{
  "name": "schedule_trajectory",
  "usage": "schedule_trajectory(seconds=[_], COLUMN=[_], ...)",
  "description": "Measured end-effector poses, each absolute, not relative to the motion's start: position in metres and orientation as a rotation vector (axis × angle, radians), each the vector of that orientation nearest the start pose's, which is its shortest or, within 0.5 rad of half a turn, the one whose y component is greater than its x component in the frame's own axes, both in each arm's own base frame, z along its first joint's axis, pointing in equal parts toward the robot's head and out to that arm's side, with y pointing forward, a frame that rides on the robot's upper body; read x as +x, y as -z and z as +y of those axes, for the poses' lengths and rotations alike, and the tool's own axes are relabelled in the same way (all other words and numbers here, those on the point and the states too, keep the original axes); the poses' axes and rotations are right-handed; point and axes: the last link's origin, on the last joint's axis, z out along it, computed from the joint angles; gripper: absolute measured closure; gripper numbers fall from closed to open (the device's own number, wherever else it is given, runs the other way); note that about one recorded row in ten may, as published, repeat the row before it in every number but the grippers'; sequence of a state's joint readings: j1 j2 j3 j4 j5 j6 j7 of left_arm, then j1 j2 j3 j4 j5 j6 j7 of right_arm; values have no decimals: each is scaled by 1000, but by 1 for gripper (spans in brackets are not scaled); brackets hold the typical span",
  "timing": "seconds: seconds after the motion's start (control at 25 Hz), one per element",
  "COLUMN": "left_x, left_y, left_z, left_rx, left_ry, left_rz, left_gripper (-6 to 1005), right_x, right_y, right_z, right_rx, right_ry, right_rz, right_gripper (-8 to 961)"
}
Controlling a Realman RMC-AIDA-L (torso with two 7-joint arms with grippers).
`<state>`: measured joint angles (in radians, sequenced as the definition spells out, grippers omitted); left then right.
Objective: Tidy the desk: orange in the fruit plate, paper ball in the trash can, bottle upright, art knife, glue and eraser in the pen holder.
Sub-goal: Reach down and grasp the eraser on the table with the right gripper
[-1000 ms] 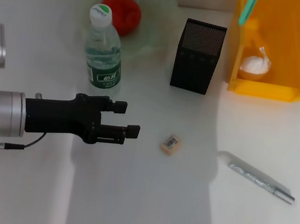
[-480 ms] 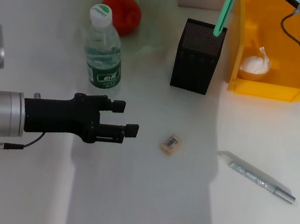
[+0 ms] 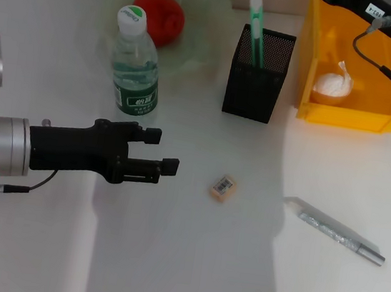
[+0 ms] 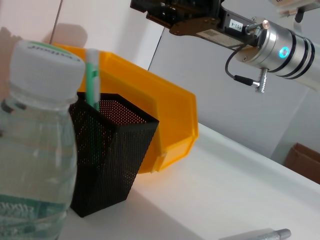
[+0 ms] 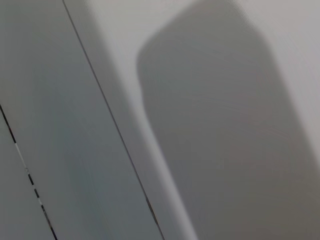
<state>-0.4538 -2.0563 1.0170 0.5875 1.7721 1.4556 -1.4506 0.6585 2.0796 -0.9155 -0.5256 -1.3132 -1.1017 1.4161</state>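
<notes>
The orange (image 3: 159,13) lies in the pale green fruit plate (image 3: 197,49). In front of it the bottle (image 3: 134,66) stands upright, also close up in the left wrist view (image 4: 35,150). A green stick, probably the glue (image 3: 255,21), stands inside the black mesh pen holder (image 3: 255,85). The paper ball (image 3: 332,83) rests in the yellow bin (image 3: 351,116). On the table lie the eraser (image 3: 222,187) and a silver pen-shaped art knife (image 3: 335,233). My left gripper (image 3: 164,150) hovers open and empty left of the eraser. My right gripper (image 4: 185,17) is high above the bin.
The table's right part lies in brighter light, with the art knife alone there. The wall runs behind the plate and bin. The right wrist view shows only a grey wall and shadow.
The green stick travelled left from above the bin and now stands in the pen holder, free of the right gripper. The right arm came into view at the top right. The left arm barely moved.
</notes>
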Motion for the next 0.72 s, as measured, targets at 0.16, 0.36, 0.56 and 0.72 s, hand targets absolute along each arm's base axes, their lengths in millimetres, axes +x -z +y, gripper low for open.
schedule_trajectory(seconds=[0.16,0.36,0.56,0.72], left_x=[-268,-270,-273,-275], left_y=[32,29,25,22], left_z=[310,310,308,308], left_rx=[-2776,-2771,-2756,-2753], left_ry=[701,703,714,715], left_rz=[-804,-806,-817,-819], left_gripper=[217,217,217,217], right_x=[202,182,144,117], right_y=[-19,-51,-77,-85], right_z=[415,400,378,370], right_rx=[-2201,-2324,-2595,-2724], right_ry=[-1117,-1060,-730,-274], right_rz=[777,725,693,760], right_gripper=[538,450,301,303])
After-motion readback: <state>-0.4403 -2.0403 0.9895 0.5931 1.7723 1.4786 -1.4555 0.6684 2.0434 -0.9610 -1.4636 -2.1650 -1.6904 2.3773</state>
